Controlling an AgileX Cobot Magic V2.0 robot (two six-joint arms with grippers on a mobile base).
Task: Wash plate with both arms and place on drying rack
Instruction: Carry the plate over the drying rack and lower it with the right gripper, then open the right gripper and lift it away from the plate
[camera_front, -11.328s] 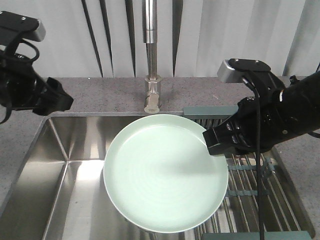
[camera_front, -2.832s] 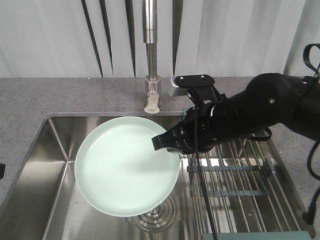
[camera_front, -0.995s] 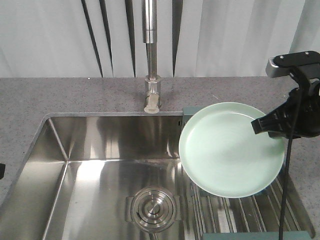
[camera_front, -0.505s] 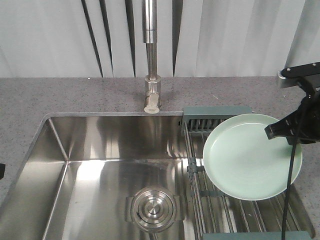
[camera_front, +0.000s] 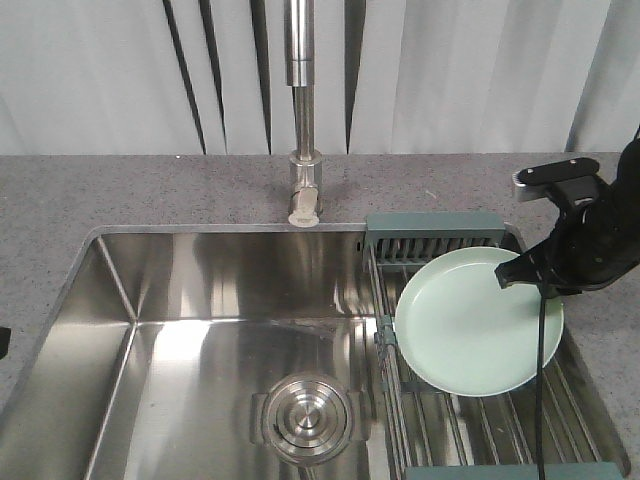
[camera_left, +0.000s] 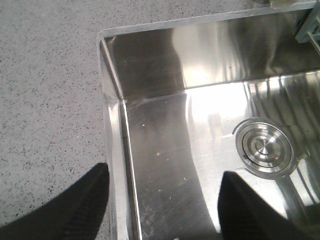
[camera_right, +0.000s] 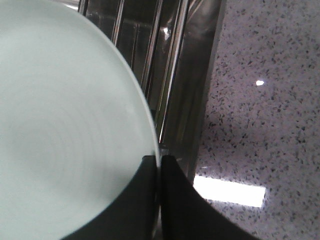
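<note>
Exterior front-facing view is showing the plate (camera_front: 478, 325) sitting in the lower right of the frame, over the rods of the drying rack (camera_front: 432, 228), with its face turned up toward the camera. Whether its underside is touching the rods is not clear from here. The right gripper (camera_front: 512, 275) is reaching in from the right edge and meeting the plate's upper right rim, with a grey camera box (camera_front: 555, 175) riding above it and a black cable (camera_front: 541, 400) hanging down across the plate. To the left, the steel sink (camera_front: 200, 270) is lying open with its round drain (camera_front: 308, 417) near the bottom centre, and the faucet (camera_front: 303, 110) is standing upright behind it on the speckled countertop (camera_front: 120, 190).

Right wrist view is giving what the front view is not: the claw's two dark fingers (camera_right: 145, 200) are pressing together on the plate's thin rim at the bottom centre of the frame, one on each face, so the claw is clamped on the plate. The rack's metal rods are running beside the rim in the upper middle, and countertop is filling the right side.

Left wrist view is looking down at the sink's corner, with a sliver of the rack at the upper right. The left gripper (camera_left: 162, 210) is hanging there with its two dark tips spread wide along the bottom edge, holding nothing. The plate is not appearing in this view.
</note>
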